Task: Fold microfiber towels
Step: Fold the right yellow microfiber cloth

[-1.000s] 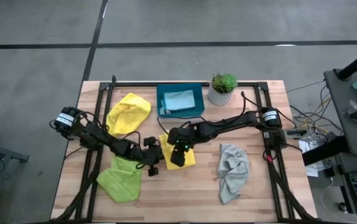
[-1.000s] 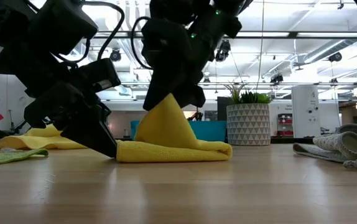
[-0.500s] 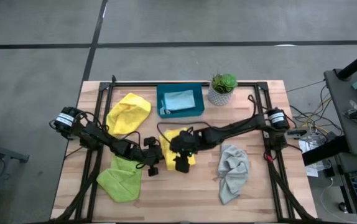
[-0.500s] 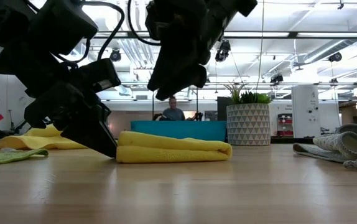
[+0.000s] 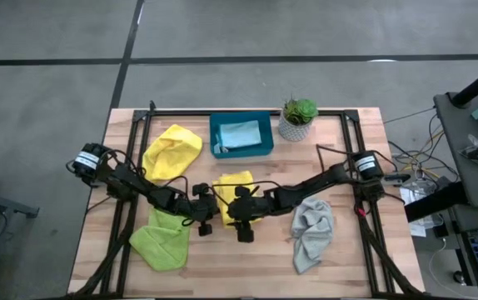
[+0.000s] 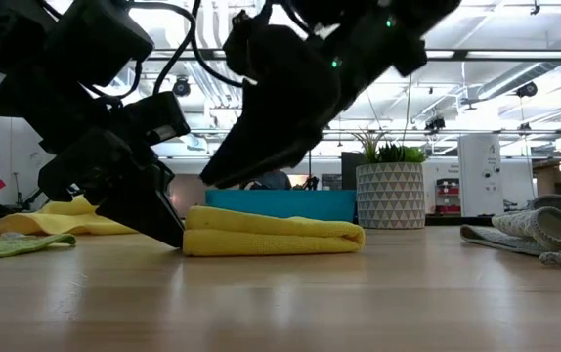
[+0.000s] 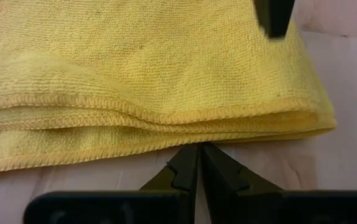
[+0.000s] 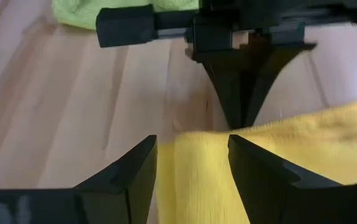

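As the pictures stand, one cloth of five looks folded and one already sits in the tray; three are left.

- Loose yellow towel [image 5: 172, 151]: crumpled, back left of worktop [image 5: 356, 258]; to do
- Lime green towel [image 5: 161, 238]: rumpled, front left; to do
- Left hand [image 5: 205, 218]: fingers together, tips touching the folded towel's hem
- Folded yellow towel [image 5: 232, 185]: flat layered stack, centre; seemingly done
- Right hand [image 5: 243, 227]: fingers apart, low over the folded towel's near edge, holding nothing
- Light blue towel [image 5: 240, 133]: lying in teal tray [image 5: 214, 137]
- Grey towel [image 5: 311, 228]: heaped, right; to do
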Controlling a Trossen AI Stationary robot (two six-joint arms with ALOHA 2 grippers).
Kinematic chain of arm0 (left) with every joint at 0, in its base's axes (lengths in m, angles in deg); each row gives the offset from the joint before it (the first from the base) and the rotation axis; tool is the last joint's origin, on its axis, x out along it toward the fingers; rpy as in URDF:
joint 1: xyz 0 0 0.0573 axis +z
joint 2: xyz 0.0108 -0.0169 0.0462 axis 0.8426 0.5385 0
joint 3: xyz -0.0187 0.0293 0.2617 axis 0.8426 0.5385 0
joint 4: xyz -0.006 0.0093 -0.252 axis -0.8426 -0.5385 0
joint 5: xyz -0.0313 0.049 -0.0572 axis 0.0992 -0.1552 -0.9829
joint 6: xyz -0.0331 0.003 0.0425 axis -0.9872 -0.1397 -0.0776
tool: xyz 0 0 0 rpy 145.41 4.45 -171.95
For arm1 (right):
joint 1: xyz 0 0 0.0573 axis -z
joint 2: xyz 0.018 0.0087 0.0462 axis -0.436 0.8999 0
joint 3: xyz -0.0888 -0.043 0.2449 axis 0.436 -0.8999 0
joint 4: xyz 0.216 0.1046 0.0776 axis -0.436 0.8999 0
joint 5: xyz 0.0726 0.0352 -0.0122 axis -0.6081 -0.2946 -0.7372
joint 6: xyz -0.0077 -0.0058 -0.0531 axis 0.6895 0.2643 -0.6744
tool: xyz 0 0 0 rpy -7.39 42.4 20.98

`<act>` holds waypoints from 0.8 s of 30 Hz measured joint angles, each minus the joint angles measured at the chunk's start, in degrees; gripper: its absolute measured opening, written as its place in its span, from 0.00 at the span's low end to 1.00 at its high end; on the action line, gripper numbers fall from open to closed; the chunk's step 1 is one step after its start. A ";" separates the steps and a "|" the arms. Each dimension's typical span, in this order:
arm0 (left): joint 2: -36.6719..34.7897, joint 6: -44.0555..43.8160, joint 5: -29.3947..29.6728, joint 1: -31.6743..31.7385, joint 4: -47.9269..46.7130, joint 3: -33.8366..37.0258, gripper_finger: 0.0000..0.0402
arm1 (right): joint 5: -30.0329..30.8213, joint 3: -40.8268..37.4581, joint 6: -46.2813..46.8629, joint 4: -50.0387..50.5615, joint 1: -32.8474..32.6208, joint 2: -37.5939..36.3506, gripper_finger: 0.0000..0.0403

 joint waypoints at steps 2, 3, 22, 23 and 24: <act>0.00 0.00 0.00 0.00 0.00 0.00 0.02 | 0.09 -0.03 -1.56 -1.90 0.02 1.35 0.46; 0.00 0.00 0.00 0.00 0.00 0.00 0.02 | 0.23 -0.06 -2.34 -2.42 0.02 2.21 0.46; 0.00 0.00 0.00 -0.02 -0.02 0.00 0.02 | 3.30 0.89 -4.72 -2.53 -0.27 3.75 0.05; 0.00 0.00 0.00 -0.02 -0.02 0.00 0.02 | 3.23 0.96 -4.72 -2.56 -0.35 3.39 0.03; 0.00 0.00 0.00 0.00 -0.02 0.00 0.02 | 3.03 0.96 -4.72 -2.48 -0.38 2.95 0.03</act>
